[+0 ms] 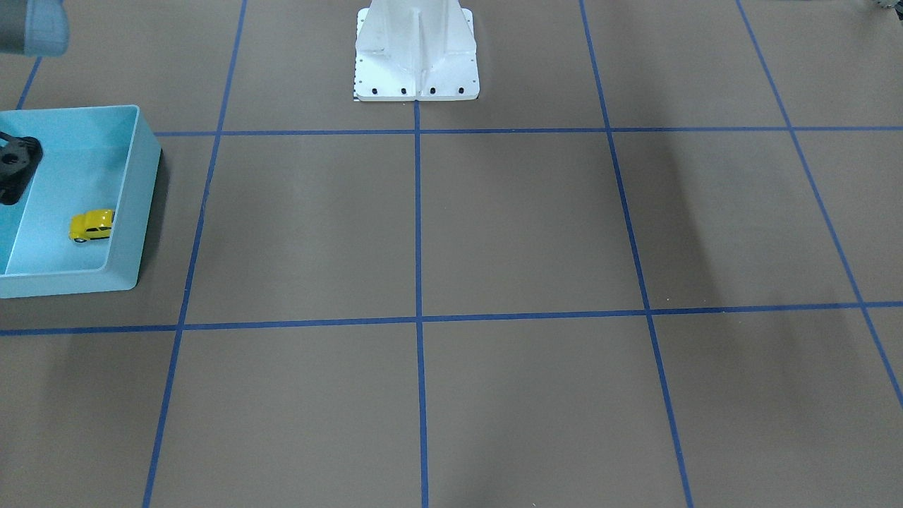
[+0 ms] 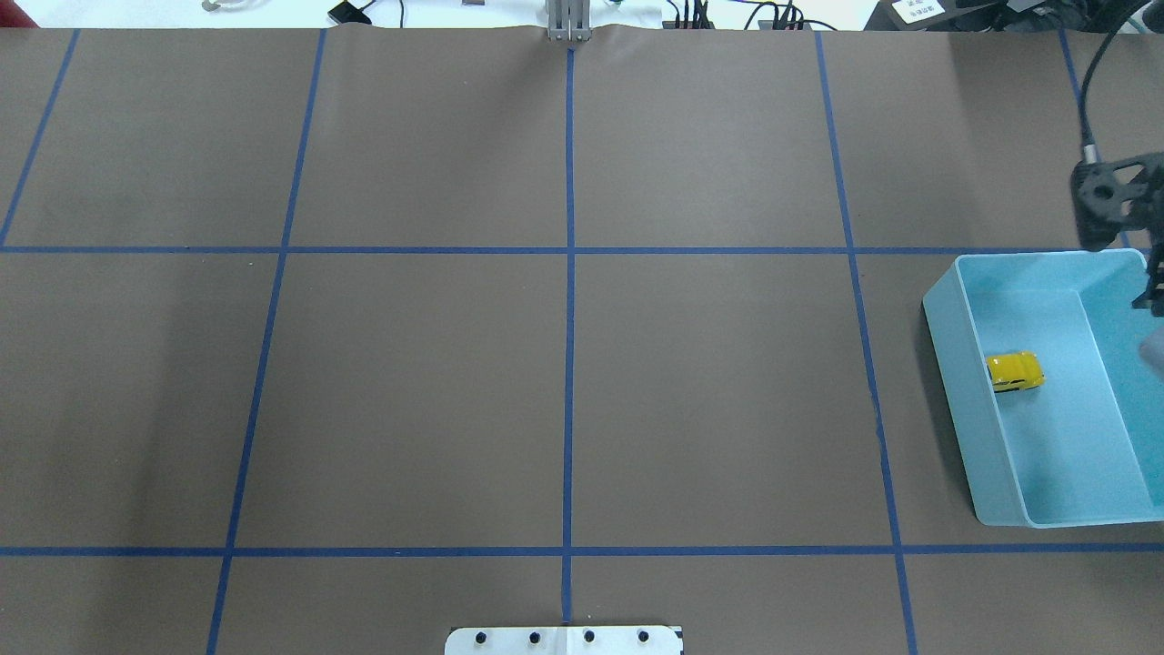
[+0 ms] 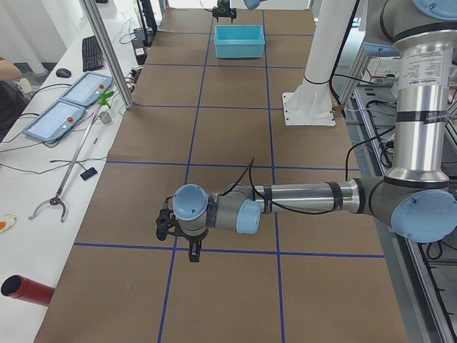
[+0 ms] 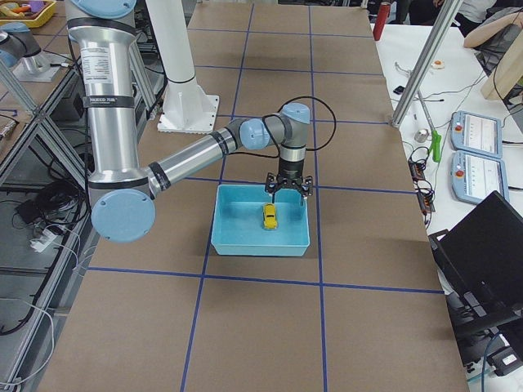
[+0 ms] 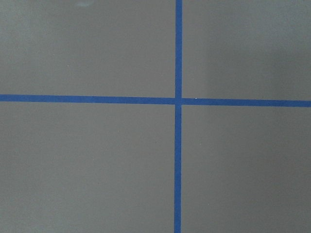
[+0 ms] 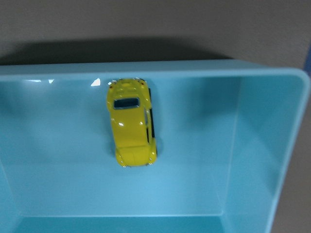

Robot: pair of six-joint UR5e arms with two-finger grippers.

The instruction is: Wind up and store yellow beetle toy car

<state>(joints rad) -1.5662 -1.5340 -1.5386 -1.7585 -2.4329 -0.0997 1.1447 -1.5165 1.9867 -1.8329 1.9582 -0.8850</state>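
Note:
The yellow beetle toy car lies free on its wheels on the floor of the light blue bin, against the wall on the table-centre side. It also shows in the front-facing view, the exterior right view and the right wrist view. My right gripper hovers above the bin's far end, open and empty, apart from the car. My left gripper hangs low over bare table, seen only in the exterior left view, so I cannot tell whether it is open or shut.
The brown table carries a grid of blue tape lines. The white robot base stands at the middle of the robot's side. The bin sits at the table's right end. The left wrist view shows only a tape crossing.

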